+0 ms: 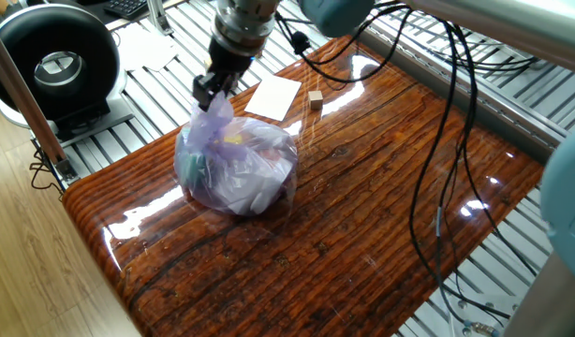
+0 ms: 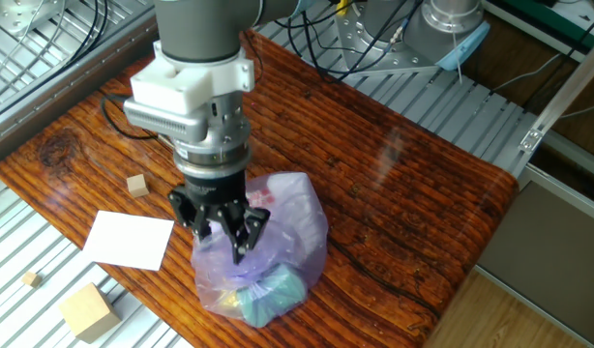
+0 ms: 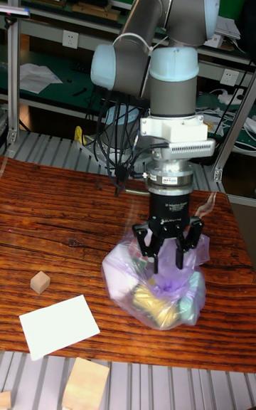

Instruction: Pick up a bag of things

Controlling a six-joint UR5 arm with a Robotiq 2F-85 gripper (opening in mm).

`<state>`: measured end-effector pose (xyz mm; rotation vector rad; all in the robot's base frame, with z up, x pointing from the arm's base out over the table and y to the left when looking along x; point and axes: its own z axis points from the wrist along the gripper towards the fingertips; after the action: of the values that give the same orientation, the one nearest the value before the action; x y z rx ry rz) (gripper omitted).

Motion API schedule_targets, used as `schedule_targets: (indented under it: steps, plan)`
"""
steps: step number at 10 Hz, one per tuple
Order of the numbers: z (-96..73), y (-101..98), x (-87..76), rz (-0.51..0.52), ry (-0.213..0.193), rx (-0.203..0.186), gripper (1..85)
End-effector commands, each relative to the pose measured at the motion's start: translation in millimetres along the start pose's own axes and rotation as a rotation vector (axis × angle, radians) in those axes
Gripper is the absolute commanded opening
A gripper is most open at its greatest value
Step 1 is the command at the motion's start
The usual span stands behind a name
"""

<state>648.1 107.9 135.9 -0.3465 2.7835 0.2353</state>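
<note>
The bag of things (image 1: 236,164) is a pale-lilac translucent plastic bag resting on the wooden table (image 1: 362,215), with teal, yellow and white items showing through. It also appears in the other fixed view (image 2: 278,242) and the tall fixed view (image 3: 160,300). My gripper (image 1: 213,89) points down at a slant over the bag's gathered top. Its fingers stand apart on either side of the bunched plastic (image 2: 224,242) (image 3: 166,262), so it is open, with the tips reaching into the top folds.
A flat white paper sheet (image 2: 130,239) and a small wooden cube (image 2: 136,185) lie beside the bag. A larger wood block (image 2: 87,311) sits off the table's edge on the metal slats. Black cables (image 1: 437,140) hang over the table's right side. A black round device (image 1: 53,65) stands at the far left.
</note>
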Motion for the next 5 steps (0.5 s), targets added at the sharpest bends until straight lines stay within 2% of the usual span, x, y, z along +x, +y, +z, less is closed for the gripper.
schedule_targets:
  steps: [1, 4, 5]
  plan:
    - [-5.3, 1.3, 23.2, -0.001, 0.032, 0.007, 50.0]
    - [0.2, 8.2, 33.2, 0.003, 0.066, 0.027, 51.0]
    - [2.1, 15.6, 35.1, 0.012, 0.071, 0.013, 51.0]
